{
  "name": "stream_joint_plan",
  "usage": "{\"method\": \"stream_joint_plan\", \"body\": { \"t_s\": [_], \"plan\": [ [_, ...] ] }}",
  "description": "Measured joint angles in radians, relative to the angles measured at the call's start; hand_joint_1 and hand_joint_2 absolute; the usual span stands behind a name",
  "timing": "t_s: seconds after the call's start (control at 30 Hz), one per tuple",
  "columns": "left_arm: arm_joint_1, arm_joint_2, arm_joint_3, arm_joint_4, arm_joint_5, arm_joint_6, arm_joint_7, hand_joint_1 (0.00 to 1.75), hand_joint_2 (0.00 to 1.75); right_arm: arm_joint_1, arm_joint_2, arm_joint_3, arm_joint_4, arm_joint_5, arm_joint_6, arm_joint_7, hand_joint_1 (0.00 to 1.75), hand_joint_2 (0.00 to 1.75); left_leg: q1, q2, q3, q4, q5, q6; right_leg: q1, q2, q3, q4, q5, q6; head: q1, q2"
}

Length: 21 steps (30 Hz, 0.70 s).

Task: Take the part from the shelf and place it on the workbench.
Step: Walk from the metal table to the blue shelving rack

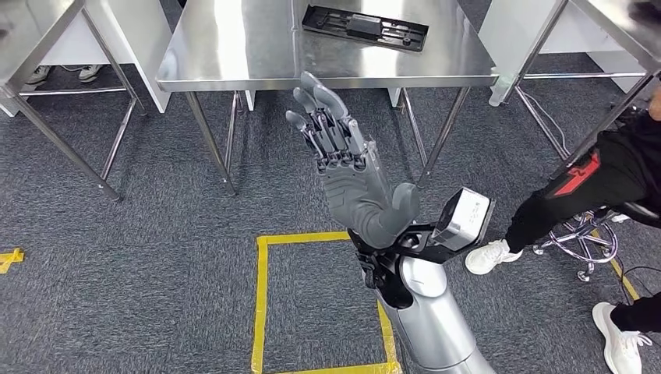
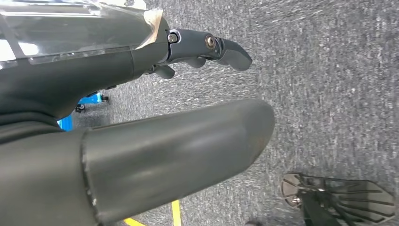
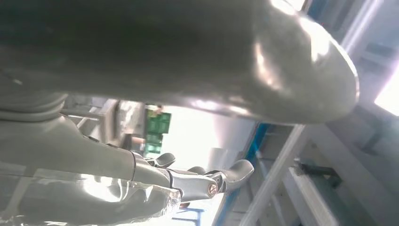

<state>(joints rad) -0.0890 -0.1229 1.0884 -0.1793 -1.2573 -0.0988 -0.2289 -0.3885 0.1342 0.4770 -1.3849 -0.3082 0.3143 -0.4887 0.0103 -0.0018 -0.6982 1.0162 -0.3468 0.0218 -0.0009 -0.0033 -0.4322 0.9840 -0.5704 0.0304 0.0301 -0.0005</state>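
Observation:
A long flat black part lies on the steel workbench at the top of the head view, towards its right half. My right hand is raised in front of the bench's near edge, palm empty, with the fingers stretched out and pointing up at the edge. It stays below and short of the part, touching nothing. The right wrist view has the same hand with its thick thumb and straight fingers, nothing held. My left hand hangs over grey carpet with the fingers apart and empty.
A person sits at the right on a chrome stool, a black trouser leg and white shoes close to my right arm. A yellow tape square marks the carpet. More steel tables stand at the left and right.

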Motion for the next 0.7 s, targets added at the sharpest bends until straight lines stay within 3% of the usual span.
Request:
{"method": "stream_joint_plan", "body": {
  "t_s": [0.07, 0.1, 0.13, 0.17, 0.23, 0.27, 0.3, 0.33, 0.4, 0.47, 0.5, 0.53, 0.6, 0.63, 0.7],
  "plan": [
    [0.001, 0.001, 0.000, 0.000, 0.000, 0.000, 0.000, 0.00, 0.00, 0.000, 0.001, 0.000, 0.000, 0.000, 0.000, 0.000, 0.00, 0.00, 0.004, 0.000, -0.002, -0.013, 0.021, -0.014, 0.001, 0.001, -0.010, -0.012, 0.015, -0.012, 0.001, 0.000],
    [0.002, 0.001, 0.000, 0.000, 0.000, 0.000, 0.000, 0.00, 0.00, 0.000, 0.002, 0.000, 0.000, 0.000, 0.000, 0.000, 0.00, 0.00, 0.006, 0.000, -0.006, -0.010, 0.011, -0.020, -0.002, 0.000, -0.020, -0.013, 0.028, -0.020, 0.001, 0.000],
    [0.003, 0.002, 0.000, 0.000, 0.000, 0.000, 0.000, 0.00, 0.00, 0.000, 0.003, 0.000, 0.001, 0.000, 0.000, 0.000, 0.00, 0.00, 0.007, -0.001, -0.014, 0.007, -0.021, -0.024, -0.005, -0.002, -0.031, -0.016, 0.043, -0.030, 0.000, 0.000],
    [0.005, 0.002, 0.000, 0.000, 0.000, 0.000, 0.000, 0.00, 0.00, 0.000, 0.005, 0.000, 0.001, 0.000, 0.000, 0.000, 0.00, 0.00, 0.009, -0.001, -0.024, 0.047, -0.074, -0.028, -0.009, -0.003, -0.045, -0.017, 0.058, -0.037, 0.000, 0.000],
    [0.006, 0.002, 0.000, 0.000, 0.000, 0.000, 0.001, 0.00, 0.00, 0.001, 0.006, 0.000, 0.001, 0.000, 0.000, 0.000, 0.00, 0.00, 0.011, -0.001, -0.045, 0.175, -0.183, -0.035, -0.005, -0.005, -0.073, -0.016, 0.086, -0.046, -0.001, 0.000],
    [0.006, 0.003, 0.000, 0.000, 0.000, 0.000, 0.001, 0.00, 0.00, 0.001, 0.007, 0.000, 0.001, 0.001, 0.000, 0.000, 0.00, 0.00, 0.011, -0.001, -0.050, 0.238, -0.204, -0.038, -0.004, -0.006, -0.089, -0.014, 0.100, -0.046, -0.001, 0.000],
    [0.006, 0.004, 0.000, 0.000, 0.000, 0.001, 0.001, 0.00, 0.00, 0.001, 0.007, 0.000, 0.001, 0.001, 0.000, 0.000, 0.00, 0.00, 0.012, -0.001, -0.046, 0.280, -0.199, -0.041, -0.003, -0.006, -0.106, -0.012, 0.114, -0.044, -0.001, 0.000],
    [0.006, 0.004, 0.000, 0.000, 0.000, 0.001, 0.001, 0.00, 0.00, 0.002, 0.007, 0.000, 0.001, 0.001, 0.000, 0.000, 0.00, 0.00, 0.013, -0.001, -0.027, 0.290, -0.174, -0.042, -0.003, -0.007, -0.126, -0.007, 0.126, -0.041, -0.001, 0.000],
    [0.005, 0.004, 0.000, 0.000, 0.000, 0.001, 0.001, 0.00, 0.00, 0.002, 0.007, 0.000, 0.001, 0.002, 0.000, 0.000, 0.00, 0.00, 0.016, -0.001, 0.065, 0.206, -0.136, -0.043, -0.003, -0.006, -0.162, 0.006, 0.146, -0.033, -0.001, 0.000],
    [0.002, 0.005, 0.000, 0.000, 0.000, 0.001, 0.000, 0.00, 0.00, 0.000, 0.008, -0.001, 0.000, 0.002, 0.000, 0.000, 0.00, 0.00, 0.015, -0.004, 0.176, 0.062, -0.162, -0.038, 0.001, -0.006, -0.186, 0.020, 0.161, -0.021, -0.001, 0.000],
    [0.000, 0.005, 0.000, 0.001, 0.000, 0.001, 0.000, 0.00, 0.00, -0.001, 0.009, -0.001, 0.000, 0.002, 0.000, 0.000, 0.00, 0.00, 0.011, -0.005, 0.206, 0.014, -0.182, -0.032, 0.002, -0.008, -0.193, 0.024, 0.169, -0.014, 0.000, 0.000],
    [0.000, 0.005, 0.000, 0.001, 0.000, 0.001, 0.000, 0.00, 0.00, 0.000, 0.009, -0.001, 0.000, 0.002, 0.000, 0.000, 0.00, 0.00, 0.005, -0.006, 0.216, -0.010, -0.188, -0.023, 0.001, -0.008, -0.197, 0.024, 0.178, -0.006, 0.001, 0.000],
    [0.002, 0.005, 0.000, 0.001, 0.000, 0.001, 0.000, 0.00, 0.00, 0.003, 0.008, -0.001, 0.000, 0.002, 0.000, 0.000, 0.00, 0.00, 0.001, -0.002, 0.196, -0.016, -0.171, -0.002, -0.001, -0.008, -0.208, 0.028, 0.184, 0.006, 0.002, 0.000],
    [0.002, 0.006, 0.000, 0.001, 0.000, 0.001, 0.000, 0.00, 0.00, 0.006, 0.006, 0.000, 0.001, 0.002, 0.000, -0.001, 0.00, 0.00, 0.001, 0.001, 0.184, -0.018, -0.158, 0.008, -0.001, -0.007, -0.219, 0.044, 0.165, 0.006, 0.003, 0.000],
    [0.003, 0.009, 0.000, 0.001, 0.001, 0.002, 0.000, 0.00, 0.00, 0.010, 0.002, 0.000, 0.001, 0.003, 0.002, -0.002, 0.00, 0.00, 0.001, 0.006, 0.153, -0.020, -0.128, 0.021, -0.003, -0.004, -0.252, 0.132, 0.077, -0.004, 0.005, 0.000]
  ]
}}
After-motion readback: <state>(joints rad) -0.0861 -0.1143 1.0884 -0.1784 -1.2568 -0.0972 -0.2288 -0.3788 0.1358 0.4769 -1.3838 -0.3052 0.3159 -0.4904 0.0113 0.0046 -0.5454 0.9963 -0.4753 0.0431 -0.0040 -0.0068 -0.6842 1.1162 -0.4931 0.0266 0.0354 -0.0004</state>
